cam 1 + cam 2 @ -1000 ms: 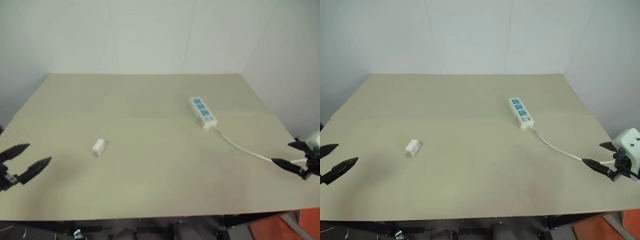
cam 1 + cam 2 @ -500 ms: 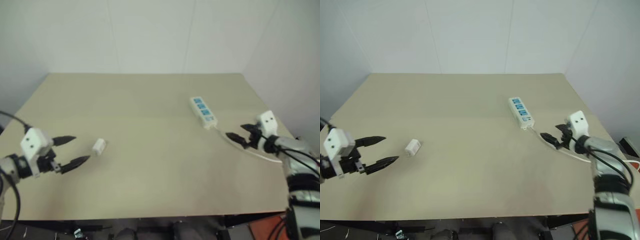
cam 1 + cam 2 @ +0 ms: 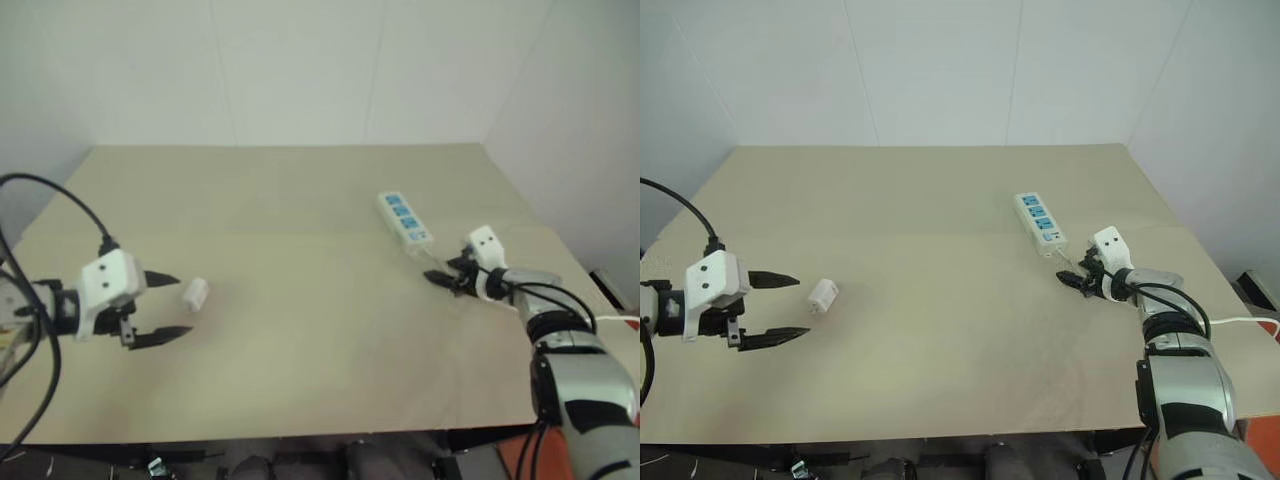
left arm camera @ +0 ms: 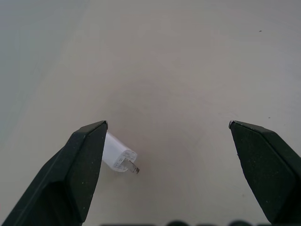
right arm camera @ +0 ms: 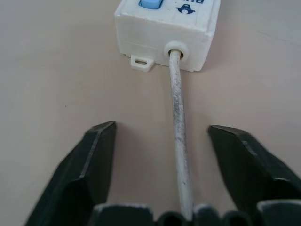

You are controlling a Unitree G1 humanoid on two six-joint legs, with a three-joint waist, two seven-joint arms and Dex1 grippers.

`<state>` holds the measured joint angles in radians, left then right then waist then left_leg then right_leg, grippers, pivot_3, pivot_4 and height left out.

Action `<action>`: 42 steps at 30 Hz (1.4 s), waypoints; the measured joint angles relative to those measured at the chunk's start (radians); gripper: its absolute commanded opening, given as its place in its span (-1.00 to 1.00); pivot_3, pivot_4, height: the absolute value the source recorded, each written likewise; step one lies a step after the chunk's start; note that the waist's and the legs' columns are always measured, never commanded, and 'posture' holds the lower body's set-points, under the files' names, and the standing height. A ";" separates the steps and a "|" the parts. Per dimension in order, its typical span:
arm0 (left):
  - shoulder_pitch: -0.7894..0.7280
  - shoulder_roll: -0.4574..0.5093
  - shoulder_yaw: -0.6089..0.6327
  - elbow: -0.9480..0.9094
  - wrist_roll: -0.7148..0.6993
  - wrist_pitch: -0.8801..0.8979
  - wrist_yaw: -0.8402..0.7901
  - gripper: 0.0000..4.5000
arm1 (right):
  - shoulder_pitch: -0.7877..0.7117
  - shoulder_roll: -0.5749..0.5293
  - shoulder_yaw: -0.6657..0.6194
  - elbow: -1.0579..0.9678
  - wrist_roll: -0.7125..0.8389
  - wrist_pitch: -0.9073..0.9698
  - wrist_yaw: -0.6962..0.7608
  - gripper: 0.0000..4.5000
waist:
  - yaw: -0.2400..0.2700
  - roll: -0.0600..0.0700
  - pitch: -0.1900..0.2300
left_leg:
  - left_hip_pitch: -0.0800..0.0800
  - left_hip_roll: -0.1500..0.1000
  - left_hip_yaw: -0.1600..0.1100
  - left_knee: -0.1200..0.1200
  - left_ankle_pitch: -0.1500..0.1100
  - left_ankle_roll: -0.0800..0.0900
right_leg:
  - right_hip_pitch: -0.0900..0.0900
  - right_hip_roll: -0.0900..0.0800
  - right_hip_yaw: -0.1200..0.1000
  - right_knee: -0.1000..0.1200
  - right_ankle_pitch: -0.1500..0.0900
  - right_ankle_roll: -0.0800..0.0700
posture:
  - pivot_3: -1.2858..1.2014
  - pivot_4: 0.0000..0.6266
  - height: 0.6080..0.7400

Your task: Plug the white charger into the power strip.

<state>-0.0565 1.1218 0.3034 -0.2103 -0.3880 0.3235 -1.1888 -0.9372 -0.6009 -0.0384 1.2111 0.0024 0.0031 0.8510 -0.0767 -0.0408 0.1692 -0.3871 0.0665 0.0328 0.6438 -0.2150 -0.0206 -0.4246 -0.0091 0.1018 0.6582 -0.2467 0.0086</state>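
Note:
The white charger point(image 3: 195, 292) lies on its side on the left part of the tan table point(image 3: 300, 340), its prongs visible in the left wrist view point(image 4: 118, 155). My left gripper point(image 3: 172, 305) is open just left of it, and the charger sits by one fingertip point(image 4: 91, 141). The power strip point(image 3: 405, 220) lies at the right rear, blue sockets up. My right gripper point(image 3: 1068, 279) is open at the strip's near end point(image 5: 167, 28), its fingers straddling the white cord point(image 5: 178, 132) without touching it.
The cord point(image 3: 1240, 322) trails right toward the table's right edge. White walls stand behind the table and along its right side. The table's front edge point(image 3: 300, 435) runs close below both arms.
My left gripper has swung in from the left edge to beside the charger. My right gripper has come left and toward the table's rear to the cord by the strip, its fingers narrower than before.

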 measured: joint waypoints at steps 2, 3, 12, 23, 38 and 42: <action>-0.002 -0.004 -0.027 0.003 0.027 -0.019 0.004 1.00 | -0.009 0.003 0.001 0.009 -0.005 -0.001 -0.001 -0.15 | -0.001 0.000 0.000 | 0.000 0.000 0.000 0.000 0.000 0.000 | 0.000 0.000 0.000 0.000 0.000 0.000 | 0.03 -0.52 1.00; -0.004 -0.011 -0.036 0.007 0.035 -0.022 0.008 1.00 | -0.014 0.004 0.001 0.013 -0.009 -0.001 -0.001 -0.32 | -0.002 0.000 0.000 | 0.000 0.000 0.000 0.000 0.000 0.000 | 0.000 0.000 0.000 0.000 0.000 -0.001 | 0.03 -0.52 1.00; -0.019 -0.050 -0.055 0.027 0.045 -0.056 0.011 1.00 | -0.028 0.015 0.006 0.024 -0.030 -0.021 -0.017 -0.99 | -0.019 0.000 0.000 | -0.001 0.000 0.000 0.000 0.000 0.000 | 0.000 0.000 0.000 0.000 0.001 -0.001 | 0.03 -0.52 1.00; -0.030 -0.058 -0.078 0.037 0.068 -0.065 0.012 1.00 | 0.309 0.031 0.027 -0.593 0.049 0.115 0.132 -0.99 | -0.017 0.000 0.000 | -0.002 0.000 -0.002 0.000 0.000 0.000 | -0.001 0.000 -0.002 0.004 -0.001 0.001 | 0.03 -0.52 1.00; -0.144 -0.065 -0.150 0.126 0.077 -0.102 -0.019 1.00 | 0.647 0.012 0.010 -1.125 0.134 0.236 0.066 0.51 | -0.006 0.000 0.000 | -0.002 0.000 -0.002 0.001 0.000 0.000 | -0.002 0.001 -0.002 0.004 -0.005 0.005 | 0.03 -0.52 1.00; -0.161 -0.065 -0.154 0.141 0.077 -0.103 -0.022 1.00 | 0.662 0.039 -0.031 -1.173 0.195 0.250 0.025 0.99 | 0.005 0.000 0.000 | -0.003 0.000 -0.002 0.001 0.000 0.000 | -0.003 0.001 -0.002 0.004 -0.005 0.005 | 0.03 -0.52 1.00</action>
<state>-0.2171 1.0569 0.1494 -0.0695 -0.3108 0.2201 -1.2109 -0.2756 -0.5619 -0.0690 0.0376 0.1978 0.2534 0.8760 -0.0722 -0.0404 0.1697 -0.3903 0.0666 0.0305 0.6447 -0.2150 -0.0207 -0.4279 -0.0079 0.1001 0.6627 -0.2513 0.0134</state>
